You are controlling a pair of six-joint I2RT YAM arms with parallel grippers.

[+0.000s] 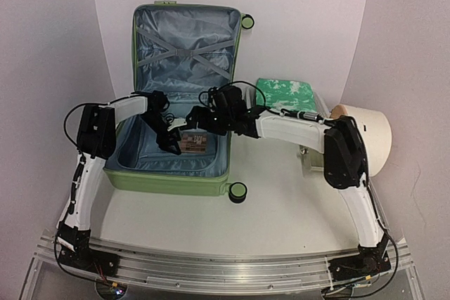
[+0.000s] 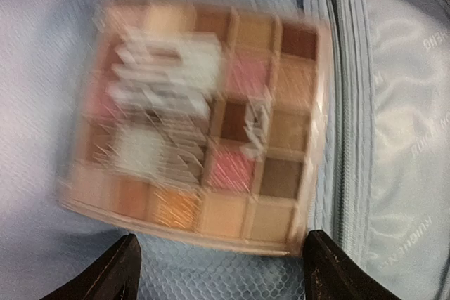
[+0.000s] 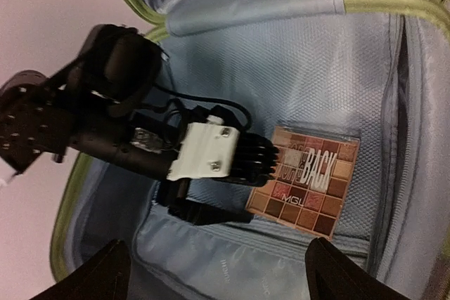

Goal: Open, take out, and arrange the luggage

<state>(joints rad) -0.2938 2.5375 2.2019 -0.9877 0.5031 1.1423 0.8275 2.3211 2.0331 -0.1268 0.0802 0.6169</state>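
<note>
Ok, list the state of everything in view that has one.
Luggage: open, lining of both halves showing.
Makeup palette: lying flat in the luggage's near half.
Left end effector: fingers apart at the palette's edge, grip unclear.
Right end effector: open, empty, over the luggage.

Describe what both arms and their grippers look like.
Both the left arm and right arm have white link shells, bulky black joint housings and loose black cables looping alongside. The left gripper has a white screwed block behind black fingers; the right gripper shows dark, tapered fingertips.
</note>
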